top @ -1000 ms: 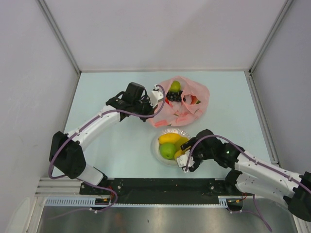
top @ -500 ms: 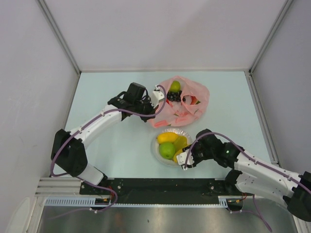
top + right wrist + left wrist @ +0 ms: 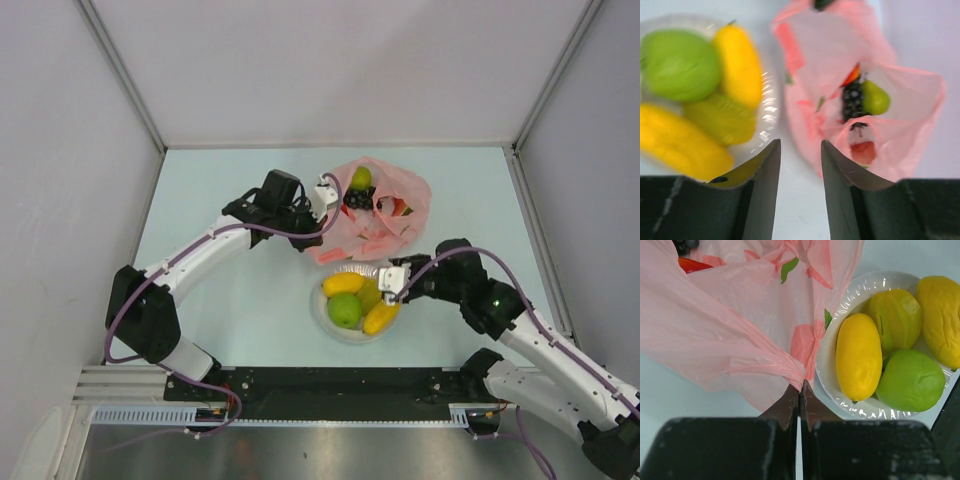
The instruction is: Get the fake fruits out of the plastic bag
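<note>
Pink leaf-printed bag (image 3: 715,335), white plate (image 3: 826,367)

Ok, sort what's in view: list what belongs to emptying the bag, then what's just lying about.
Part of the job:
bag, pinched by the shut left gripper
inside it: green fruit, grapes, red piece
already out: apple, three yellowish fruits
right gripper, open and empty

Lying about:
plate, under the four fruits taken out
table
</note>
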`<state>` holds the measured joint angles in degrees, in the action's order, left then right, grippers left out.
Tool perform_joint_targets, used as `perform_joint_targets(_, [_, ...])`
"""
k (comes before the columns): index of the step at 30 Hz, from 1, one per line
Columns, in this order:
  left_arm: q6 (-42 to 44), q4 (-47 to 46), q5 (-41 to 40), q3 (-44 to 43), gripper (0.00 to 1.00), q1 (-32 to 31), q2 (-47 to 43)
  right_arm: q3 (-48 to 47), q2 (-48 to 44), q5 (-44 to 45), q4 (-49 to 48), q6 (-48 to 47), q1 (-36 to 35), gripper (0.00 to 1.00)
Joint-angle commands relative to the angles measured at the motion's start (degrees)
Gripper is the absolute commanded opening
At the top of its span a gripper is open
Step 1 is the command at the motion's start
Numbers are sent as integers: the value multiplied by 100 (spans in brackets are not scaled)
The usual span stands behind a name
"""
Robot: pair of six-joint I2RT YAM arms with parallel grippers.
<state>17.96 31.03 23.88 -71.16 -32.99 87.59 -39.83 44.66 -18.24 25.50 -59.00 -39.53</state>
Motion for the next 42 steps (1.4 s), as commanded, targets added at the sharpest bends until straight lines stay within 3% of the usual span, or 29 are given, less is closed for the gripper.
perform_joint_targets(1, [-169,-79,258,-355,0,12,-146,-428,1015,365,-1651,1346,366,41])
perform_joint_targets(7, [-363,26,389,-750,0,3,-365,-1385,3438,1137,-3347,2156,490,36])
perform_joint_targets(17, [-381,62,504,-927,0,3,-559,-2968,6025,2262,-4316,3562,1051,38])
perform_joint_targets(21, [-381,0,504,-751,0,3,-664,-3039,6274,2834,-4448,3667,1543,49])
perform_joint_targets(29, [-433,-149,627,-619,0,3,-621,-2969,5809,2896,-3657,4099,2502,50])
perform_joint_targets(33, [-433,-123,688,-750,0,3,-454,-2942,5624,2677,-3622,4055,2433,59])
perform_joint_targets(37, [-433,-9,688,-926,0,3,-383,-2942,5221,2624,-3534,3879,1925,59])
perform_joint_targets(41, [-460,-44,662,-962,0,3,-366,-2942,4720,2159,-3008,3887,1536,62])
perform_joint_targets(42, [-486,-70,671,-962,0,3,-357,-2942,4666,2045,-2833,3940,1466,66])
